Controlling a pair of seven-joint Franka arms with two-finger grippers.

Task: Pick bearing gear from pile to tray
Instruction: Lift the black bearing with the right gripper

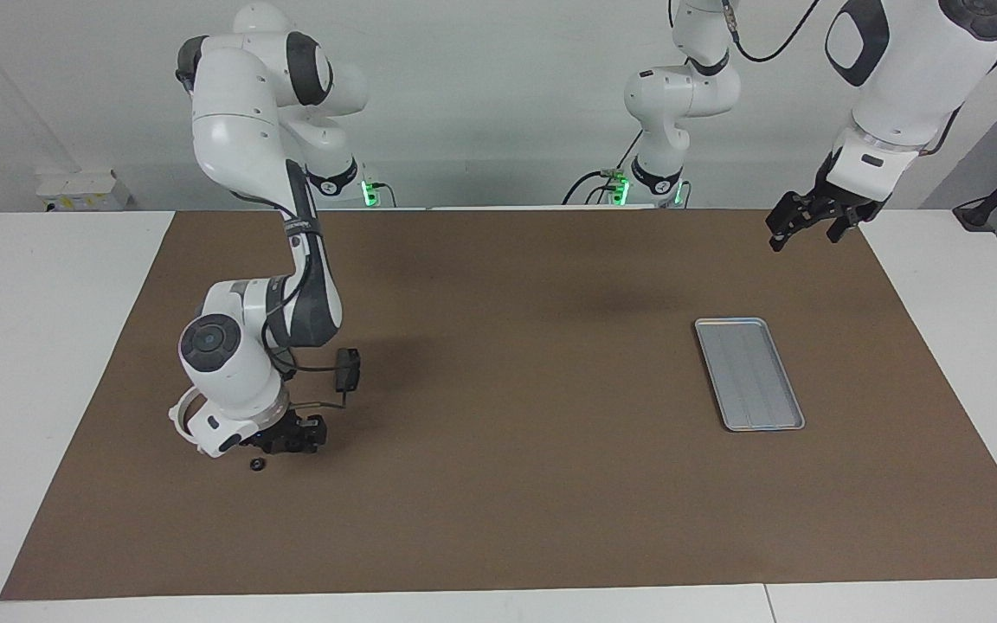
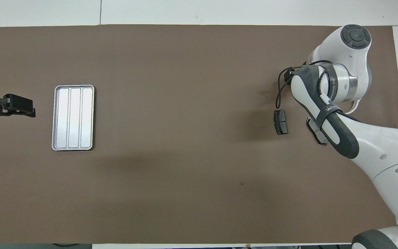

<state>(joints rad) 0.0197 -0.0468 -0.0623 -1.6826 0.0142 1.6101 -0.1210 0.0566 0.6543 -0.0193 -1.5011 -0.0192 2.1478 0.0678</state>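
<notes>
- The surface (image 1: pixel 550 484) carries a flat, matte brown mat with a fine even texture, bordered by smooth white panels.
- The right gripper (image 1: pixel 291 438) is low over the pile at the right arm's end of the surface; its black fingers are down among the parts, and whether they are open or grip anything cannot be told, since the glossy white wrist hides them from overhead.
- A small black round gear (image 1: pixel 257 465) lies flat on the mat just beside that gripper, apart from it.
- A white curved half-ring bracket (image 1: pixel 176 414) shows as a thin arc just beside the right arm's wrist.
- A dark grey brake-pad plate (image 2: pixel 280 121), a slightly curved rectangle, lies on the mat near the wrist; a second plate (image 2: pixel 315 131) is partly covered by the arm's grey-and-white link.
- That link bears light lettering, too small to read fully.
- The tray (image 1: pixel 749 373) is a shallow silver-grey metal rectangle with rounded corners, a low rim and lengthwise ridges; it sits toward the left arm's end, well apart from the pile.
- The left gripper (image 1: pixel 802 228) waits in the air over the mat's edge near the left arm's end, its black fingers spread wide, holding nothing.
</notes>
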